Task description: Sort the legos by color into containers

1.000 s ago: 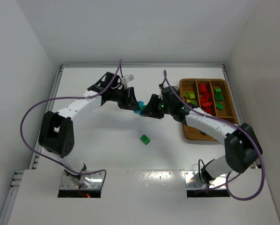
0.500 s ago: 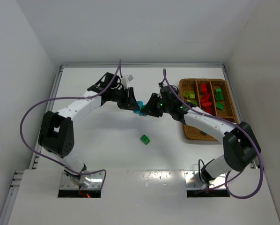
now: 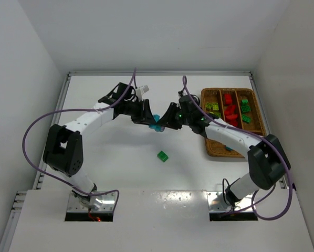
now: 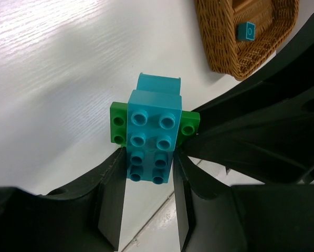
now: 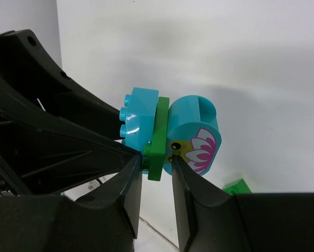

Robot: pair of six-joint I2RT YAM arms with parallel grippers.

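Over table [image 3: 110,152] middle: brick stack [image 3: 156,124]; loose brick [image 3: 162,156] nearer (toward near edge); tray [image 3: 228,90] right, bricks [image 3: 230,111] in compartments [image 3: 251,127].

I count two arms: the left arm [image 3: 89,119] and the right arm [image 3: 233,135]. One tray [image 4: 215,47] with three rows. One stack [image 4: 149,131] of three pieces, two blue and one green. One green brick [image 3: 162,156] lies alone. One blue brick [image 4: 247,30] sits in the tray. The red bricks [image 3: 229,111], green bricks [image 3: 245,107] and yellow-green bricks [image 3: 213,109] are too small to count.

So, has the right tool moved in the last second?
Yes. The right tool edged slightly toward the far side of the table.
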